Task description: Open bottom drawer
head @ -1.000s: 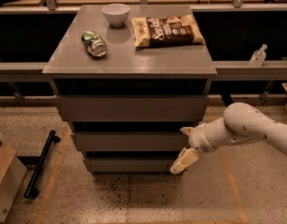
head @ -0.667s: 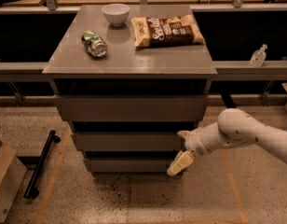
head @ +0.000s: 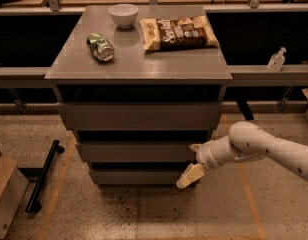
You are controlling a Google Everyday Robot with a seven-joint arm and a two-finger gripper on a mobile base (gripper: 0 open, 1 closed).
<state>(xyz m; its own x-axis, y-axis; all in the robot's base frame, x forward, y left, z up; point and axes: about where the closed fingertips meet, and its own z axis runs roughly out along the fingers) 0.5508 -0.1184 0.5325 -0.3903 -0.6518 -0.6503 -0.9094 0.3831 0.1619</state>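
The grey three-drawer cabinet (head: 139, 69) stands in the middle of the camera view. The bottom drawer (head: 136, 177) is its lowest flat grey front and sits level with the fronts above it. My gripper (head: 193, 162) is at the cabinet's lower right corner, on a white arm coming in from the right. It is open. Its lower fingertip (head: 189, 177) lies against the right end of the bottom drawer front. Its upper fingertip (head: 196, 147) is by the right end of the middle drawer (head: 139, 152).
On the cabinet top lie a white bowl (head: 123, 14), a crushed can (head: 100, 47) and a bag of chips (head: 176, 33). A black bar (head: 42, 176) and a cardboard box (head: 4, 194) are on the floor at left. A small bottle (head: 276, 60) stands on the right ledge.
My gripper and arm have moved left, in toward the cabinet's lower right corner. The drawers have not moved.
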